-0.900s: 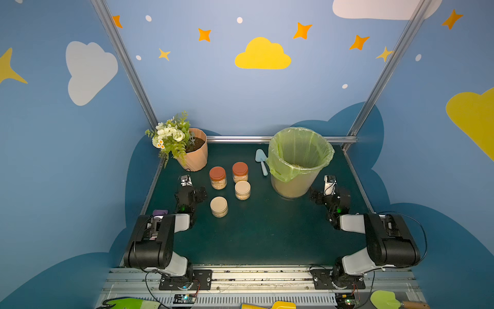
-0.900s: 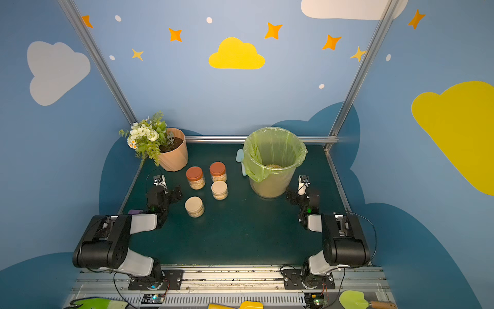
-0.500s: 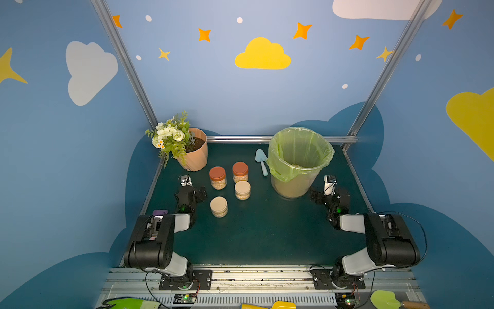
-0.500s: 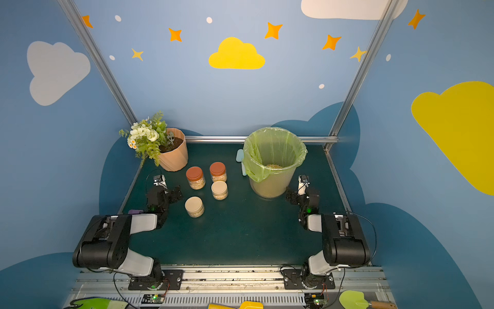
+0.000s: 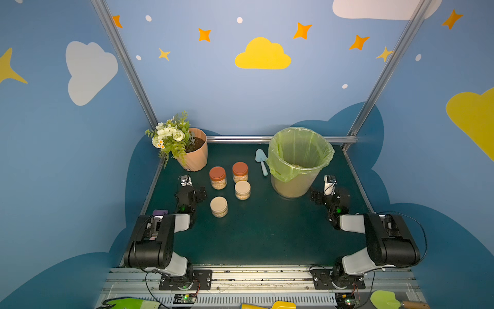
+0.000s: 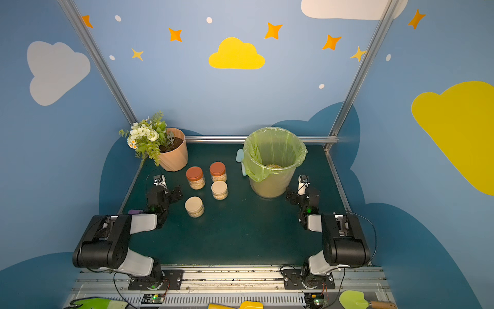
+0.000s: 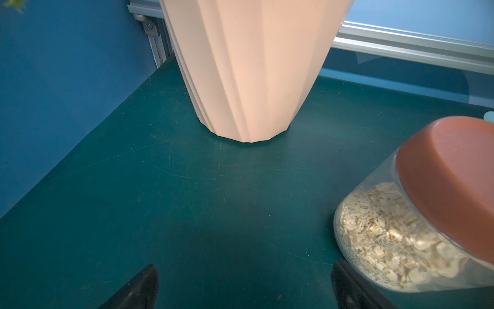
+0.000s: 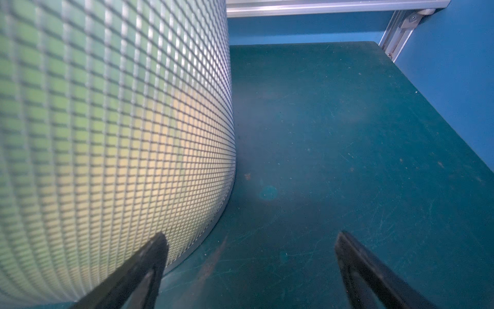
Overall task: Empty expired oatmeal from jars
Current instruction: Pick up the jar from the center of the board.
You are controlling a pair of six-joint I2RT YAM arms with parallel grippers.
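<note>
1. Both pincers are spread wide and carry nothing. The left pincer point(image 7: 244, 283) sits low over the counter point(image 5: 267, 230) at the left middle of both top views. The right pincer point(image 8: 251, 240) sits at the right middle, one finger just beside the mesh wall of the bin point(image 5: 294, 187).
2. The oatmeal point(image 7: 387, 235) is inside four lidded jars grouped left of centre: the left red-lidded jar point(image 5: 217, 178), the right red-lidded jar point(image 5: 240, 172), the upper beige-lidded jar point(image 5: 242, 190) and the lower beige-lidded jar point(image 5: 219, 206).
3. The cluster is the first hazard, I'd say. The right red-lidded jar and the upper beige-lidded jar stand so close I cannot tell whether they touch. A finger pushed between them could topple a neighbour. The lower beige-lidded jar stands apart and looks easiest to reach.
4. Every lid is on. The smooth clear walls may spin or slip in one pincer while the other twists.
5. The bin's rim stands well above the jars, so tipping short of it would scatter flakes on the counter. A careless swing of the right pincer could shove the bin toward the blue trowel point(image 5: 260, 161) lying just beside it.
6. Open room lies at lower centre, between the arms. The left pincer is hemmed by the flowerpot point(image 5: 193, 157) and the counter's left edge. The right pincer sits in a narrow lane between the bin and the right edge.
</note>
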